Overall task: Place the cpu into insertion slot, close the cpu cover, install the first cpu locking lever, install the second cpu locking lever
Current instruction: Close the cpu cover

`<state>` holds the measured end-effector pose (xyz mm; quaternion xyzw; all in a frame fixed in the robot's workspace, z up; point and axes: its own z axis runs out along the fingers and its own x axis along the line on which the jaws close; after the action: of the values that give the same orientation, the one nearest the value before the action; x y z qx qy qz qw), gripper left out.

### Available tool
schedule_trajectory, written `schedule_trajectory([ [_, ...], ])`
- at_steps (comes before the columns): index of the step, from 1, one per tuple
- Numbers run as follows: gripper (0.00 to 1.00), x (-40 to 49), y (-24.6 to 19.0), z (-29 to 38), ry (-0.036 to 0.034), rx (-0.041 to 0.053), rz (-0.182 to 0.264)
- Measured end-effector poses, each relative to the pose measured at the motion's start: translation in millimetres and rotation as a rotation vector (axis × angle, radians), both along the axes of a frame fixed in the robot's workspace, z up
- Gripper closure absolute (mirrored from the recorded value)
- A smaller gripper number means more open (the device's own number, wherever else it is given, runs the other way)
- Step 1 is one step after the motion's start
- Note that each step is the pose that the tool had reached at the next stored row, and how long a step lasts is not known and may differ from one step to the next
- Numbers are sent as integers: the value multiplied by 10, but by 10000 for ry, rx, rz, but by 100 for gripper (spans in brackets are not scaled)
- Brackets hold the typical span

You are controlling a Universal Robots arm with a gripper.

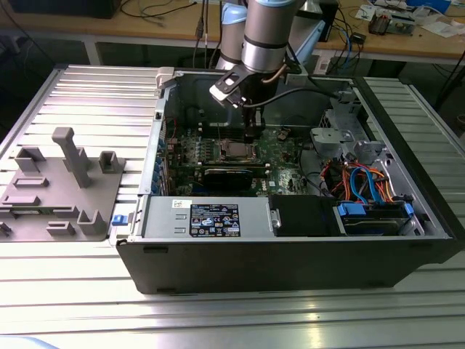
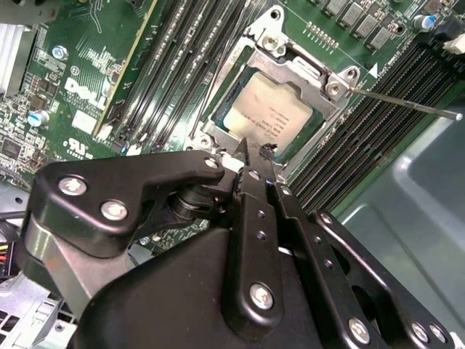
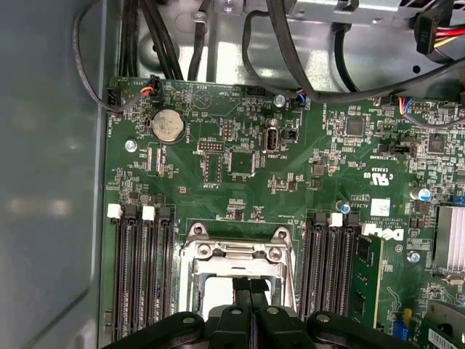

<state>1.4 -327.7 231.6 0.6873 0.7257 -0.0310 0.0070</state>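
I'm looking at a bench (image 1: 73, 305) of ribbed silver metal that fills the near ground of the exterior view. Light glares off its front slats (image 1: 218, 320) in pale bands. A grey moulded fixture (image 1: 54, 189) stands on it at the exterior view's left. Behind runs a wooden bench (image 1: 167, 30) on white legs (image 1: 92, 51), strewn with cables (image 1: 156, 9). Towards the exterior view's right it carries papers and small boxes (image 1: 399, 18). The space under it is dark.

This looks like an electronics workshop: slotted aluminium table (image 1: 87, 94), opened computer case (image 1: 290, 265), cable-strewn wooden bench (image 1: 131, 30) behind.
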Motion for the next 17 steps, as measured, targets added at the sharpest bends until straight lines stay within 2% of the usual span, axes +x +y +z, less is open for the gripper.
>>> schedule_trajectory([
  [17, 89, -73, 0, -34, 0, 0, 1],
])
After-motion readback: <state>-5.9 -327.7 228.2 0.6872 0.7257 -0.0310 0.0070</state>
